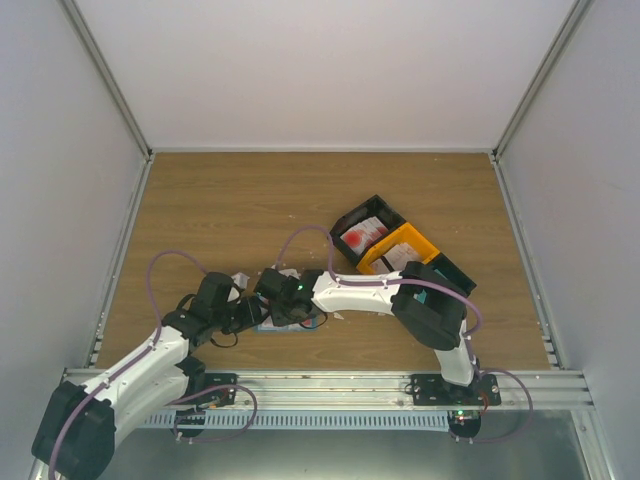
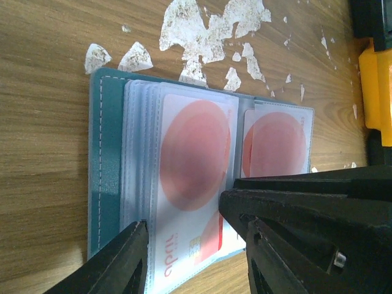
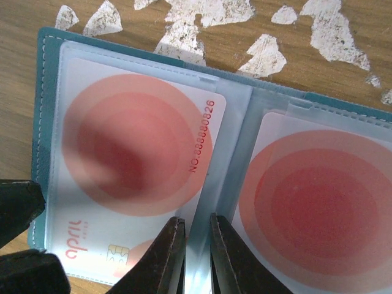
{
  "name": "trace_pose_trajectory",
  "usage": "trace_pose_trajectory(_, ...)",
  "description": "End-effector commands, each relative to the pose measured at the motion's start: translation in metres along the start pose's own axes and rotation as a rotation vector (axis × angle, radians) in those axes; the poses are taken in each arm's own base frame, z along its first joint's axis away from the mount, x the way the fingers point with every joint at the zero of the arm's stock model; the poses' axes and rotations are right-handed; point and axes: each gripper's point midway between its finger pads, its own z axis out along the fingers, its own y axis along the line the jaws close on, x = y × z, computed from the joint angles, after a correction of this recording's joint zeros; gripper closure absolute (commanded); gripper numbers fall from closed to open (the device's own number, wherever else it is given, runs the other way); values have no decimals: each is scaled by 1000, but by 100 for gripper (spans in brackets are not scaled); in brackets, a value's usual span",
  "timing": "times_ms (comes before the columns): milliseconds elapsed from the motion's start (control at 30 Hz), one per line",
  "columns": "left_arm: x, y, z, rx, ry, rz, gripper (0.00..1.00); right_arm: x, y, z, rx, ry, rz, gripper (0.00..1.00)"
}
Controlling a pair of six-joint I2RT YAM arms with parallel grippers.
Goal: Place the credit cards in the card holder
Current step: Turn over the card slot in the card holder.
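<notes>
The blue-teal card holder (image 3: 43,122) lies open on the wood, its cover (image 2: 107,153) under clear sleeves. A red-and-white credit card (image 3: 141,153) sits in the left sleeve and another (image 3: 318,202) in the right one; both cards (image 2: 193,159) (image 2: 275,144) also show in the left wrist view. My right gripper (image 3: 196,219) is nearly closed over the clear middle fold, which runs between its jaws. My left gripper (image 2: 184,214) stands open, its fingertips (image 2: 139,236) held over the edge of the left page. Both grippers (image 1: 252,312) (image 1: 285,300) meet over the holder (image 1: 270,327).
Torn white scraps (image 2: 208,24) litter the wood just beyond the holder. To the right stand a black tray (image 1: 345,217) holding a red-and-white card (image 1: 362,237), an orange tray (image 1: 385,255) and another black tray (image 1: 450,270). The orange tray's edge (image 2: 373,86) is close by.
</notes>
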Motion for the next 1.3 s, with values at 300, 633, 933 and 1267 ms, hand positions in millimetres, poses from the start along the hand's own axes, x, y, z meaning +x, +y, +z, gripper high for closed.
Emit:
trace_pose_trajectory(300, 1, -3, 3, 41, -1, 30, 64, 20, -20, 19, 80, 60, 7, 92)
trace_pose_trajectory(633, 5, -8, 4, 68, 29, 23, 62, 20, -20, 19, 68, 56, -12, 93)
trace_pose_trajectory(933, 6, -29, -1, 165, 51, 39, 64, 19, -21, 14, 45, 36, -4, 93)
trace_pose_trajectory(1267, 11, -44, -3, 226, 107, 70, 62, 8, -21, 2, -12, -10, 36, 92)
